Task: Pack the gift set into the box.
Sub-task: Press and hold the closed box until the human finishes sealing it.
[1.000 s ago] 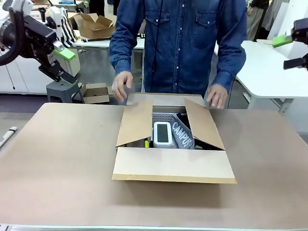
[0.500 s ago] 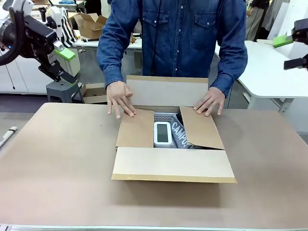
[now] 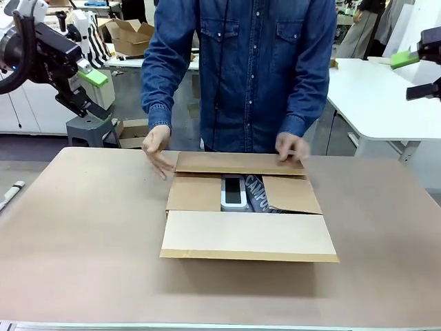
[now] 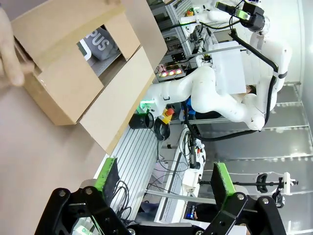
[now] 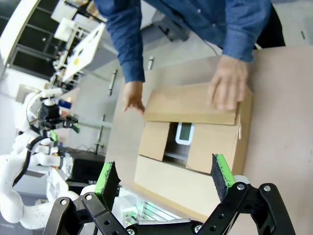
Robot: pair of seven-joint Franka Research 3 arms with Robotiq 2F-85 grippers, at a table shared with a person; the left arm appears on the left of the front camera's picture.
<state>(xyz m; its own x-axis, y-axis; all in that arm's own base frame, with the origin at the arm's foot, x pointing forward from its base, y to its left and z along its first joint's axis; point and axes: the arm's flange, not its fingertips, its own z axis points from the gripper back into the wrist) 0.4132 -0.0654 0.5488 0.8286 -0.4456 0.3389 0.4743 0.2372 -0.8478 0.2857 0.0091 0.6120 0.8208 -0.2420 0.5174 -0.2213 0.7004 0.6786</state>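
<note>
Box [image 3: 248, 234] lies long axis across the table [image 3: 83, 227] (top partly closed).

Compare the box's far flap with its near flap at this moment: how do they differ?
The far flap is folded in over the opening of the box, while the near flap sticks outward toward the robot and covers nothing. A person's hand rests on the far flap; nothing touches the near flap. Both are plain brown cardboard of about equal length.
</note>
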